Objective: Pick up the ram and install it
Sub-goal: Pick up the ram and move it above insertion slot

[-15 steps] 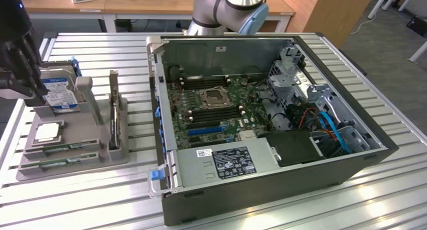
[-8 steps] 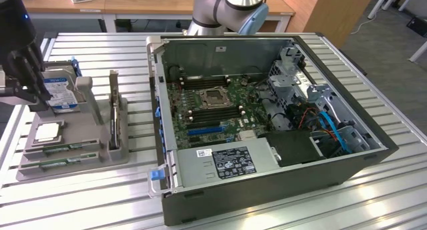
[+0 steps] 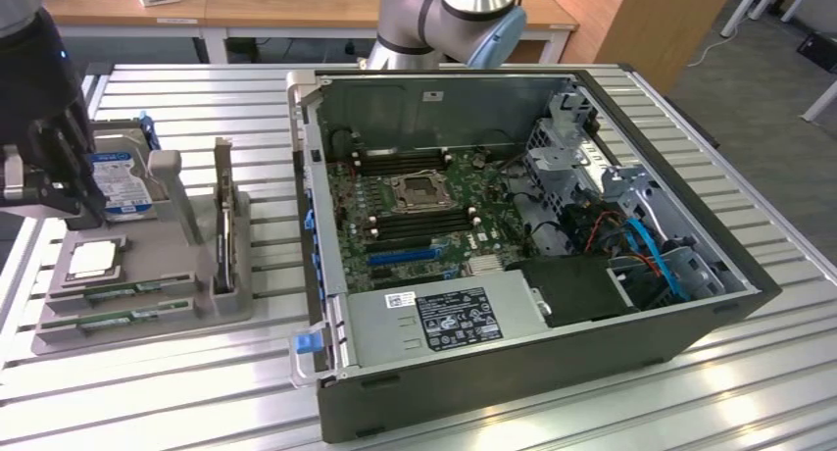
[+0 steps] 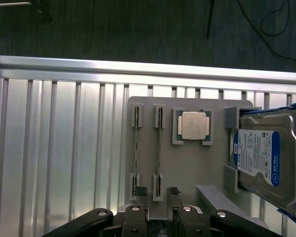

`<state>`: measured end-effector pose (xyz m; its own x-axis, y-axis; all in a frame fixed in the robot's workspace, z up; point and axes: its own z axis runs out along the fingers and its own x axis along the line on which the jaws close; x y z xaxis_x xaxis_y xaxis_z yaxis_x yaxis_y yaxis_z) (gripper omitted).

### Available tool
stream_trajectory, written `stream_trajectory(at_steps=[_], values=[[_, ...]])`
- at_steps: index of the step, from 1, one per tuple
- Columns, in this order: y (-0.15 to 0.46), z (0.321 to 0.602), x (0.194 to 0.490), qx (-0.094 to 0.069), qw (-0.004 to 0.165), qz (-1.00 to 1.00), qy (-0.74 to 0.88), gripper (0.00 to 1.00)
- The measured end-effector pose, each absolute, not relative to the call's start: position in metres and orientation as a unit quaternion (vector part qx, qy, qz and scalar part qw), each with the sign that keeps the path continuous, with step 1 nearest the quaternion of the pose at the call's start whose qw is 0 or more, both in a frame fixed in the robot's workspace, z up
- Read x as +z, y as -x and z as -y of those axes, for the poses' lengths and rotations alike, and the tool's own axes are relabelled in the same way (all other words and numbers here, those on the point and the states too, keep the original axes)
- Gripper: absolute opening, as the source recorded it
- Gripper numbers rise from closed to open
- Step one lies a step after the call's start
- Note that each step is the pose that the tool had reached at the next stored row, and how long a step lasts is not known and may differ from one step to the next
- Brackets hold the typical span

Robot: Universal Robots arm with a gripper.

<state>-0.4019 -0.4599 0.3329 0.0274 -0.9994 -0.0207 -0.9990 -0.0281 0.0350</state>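
Observation:
Two thin green ram sticks stand on edge in slots of a grey holder; one ram stick lies in line with the gap between my fingers, the other runs beside it. In the exterior view the ram sticks sit at the holder's near end. My gripper is open and holds nothing. It hovers above the holder at the exterior view's left, gripper over the hard drive end.
A square silver CPU and a blue-labelled hard drive sit in the same holder. The open computer case with its motherboard lies to the exterior view's right. Slatted metal table underneath.

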Motion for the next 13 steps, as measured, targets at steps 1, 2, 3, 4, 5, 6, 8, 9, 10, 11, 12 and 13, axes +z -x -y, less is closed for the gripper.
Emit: stream_trajectory(at_steps=[1,2,3,4,5,6,8,9,10,11,12,13], values=[[0.402,0.46,0.331,-0.02,0.005,0.697,-0.717,0.3],[0.402,0.46,0.329,-0.02,0.005,0.697,-0.717,0.3],[0.402,0.46,0.328,-0.02,0.005,0.697,-0.717,0.3],[0.402,0.46,0.326,-0.02,0.005,0.697,-0.717,0.3],[0.402,0.46,0.324,-0.02,0.005,0.697,-0.717,0.3],[0.402,0.46,0.322,-0.02,0.005,0.697,-0.717,0.3],[0.402,0.46,0.318,-0.02,0.005,0.697,-0.717,0.3],[0.402,0.46,0.317,-0.02,0.005,0.697,-0.717,0.3],[0.402,0.46,0.315,-0.02,0.005,0.697,-0.717,0.3],[0.402,0.46,0.313,-0.02,0.005,0.697,-0.717,0.3],[0.402,0.46,0.311,-0.02,0.005,0.697,-0.717,0.3],[0.402,0.46,0.309,-0.02,0.005,0.697,-0.717,0.3]])
